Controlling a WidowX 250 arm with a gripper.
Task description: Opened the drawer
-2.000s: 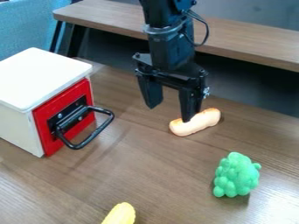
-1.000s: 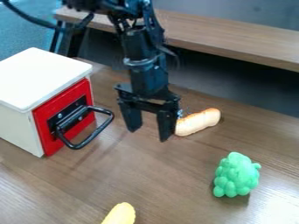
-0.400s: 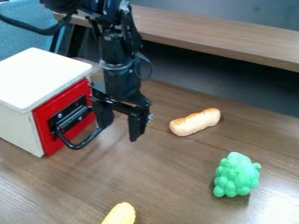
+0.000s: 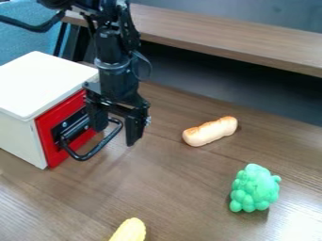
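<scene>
The red-fronted drawer (image 4: 45,128) is seen closed in the white box (image 4: 41,82), at the left of the brown wood-grain table (image 4: 189,193). The black gripper (image 4: 115,136) is held open just in front of it, and its spread fingers are seen on either side of the far end of the looped black handle (image 4: 94,152). Whether the handle is touched cannot be told. A bread roll (image 4: 211,132) is placed to the right.
</scene>
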